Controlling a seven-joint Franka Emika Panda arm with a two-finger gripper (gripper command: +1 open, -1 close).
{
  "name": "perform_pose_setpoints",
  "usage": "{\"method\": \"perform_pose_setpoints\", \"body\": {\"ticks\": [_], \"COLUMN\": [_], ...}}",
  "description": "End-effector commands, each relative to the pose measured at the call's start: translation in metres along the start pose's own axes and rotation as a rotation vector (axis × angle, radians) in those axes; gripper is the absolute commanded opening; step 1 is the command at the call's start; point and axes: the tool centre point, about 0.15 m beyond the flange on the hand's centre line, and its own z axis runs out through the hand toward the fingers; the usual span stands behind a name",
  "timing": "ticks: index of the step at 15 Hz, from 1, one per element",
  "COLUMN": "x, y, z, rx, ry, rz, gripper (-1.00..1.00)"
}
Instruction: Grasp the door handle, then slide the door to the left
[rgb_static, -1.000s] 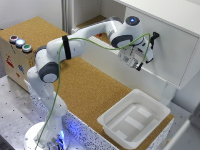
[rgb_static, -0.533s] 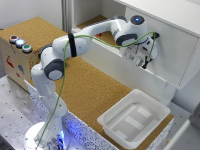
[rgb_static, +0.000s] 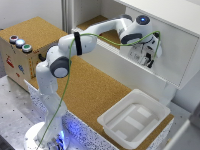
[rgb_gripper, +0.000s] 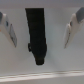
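**Open jaws sit on both sides of the black handle**

Look at the wrist view first. You see the small black upright bar handle (rgb_gripper: 36, 35) right in the middle. It is dark, narrow and straight, and it is a little blurry. It is fixed to the big flat white door panel (rgb_gripper: 54, 60), which is smooth and plain all around it.

The robot's gripper (rgb_gripper: 42, 27) has its jaws spread wide. One pale finger (rgb_gripper: 10, 29) shows on one side of the handle and the other finger shows on the other side. The handle stands between them. The jaws are not touching the handle; you can see white door in the gaps on both sides.

Now look at the exterior view. The white robot arm (rgb_static: 95, 42) reaches across the brown cork-topped table (rgb_static: 95, 90) to the white door (rgb_static: 172, 52) on the exterior view's right. The gripper (rgb_static: 148, 59) is pressed up close to the door, so the handle is hidden behind it there.

A white plastic tray (rgb_static: 134, 121) sits on the table below the door. A cardboard box with round coloured buttons (rgb_static: 19, 52) is at the exterior view's left.
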Motion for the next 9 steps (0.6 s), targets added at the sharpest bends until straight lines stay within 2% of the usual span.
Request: {"method": "perform_pose_setpoints", "body": {"ticks": [1, 3, 4, 9], "x": [0.0311, 0.0359, 0.0364, 0.0357], "y": [0.0104, 0.0097, 0.0110, 0.0112], "z": [0.0008, 0.0033, 0.0035, 0.0088], "rx": [0.093, 0.077, 0.064, 0.014], "ry": [-0.073, -0.072, -0.063, -0.050], "rz": [0.004, 0.014, 0.030, 0.047], "gripper": [1.00, 1.00, -1.00, -1.00]}}
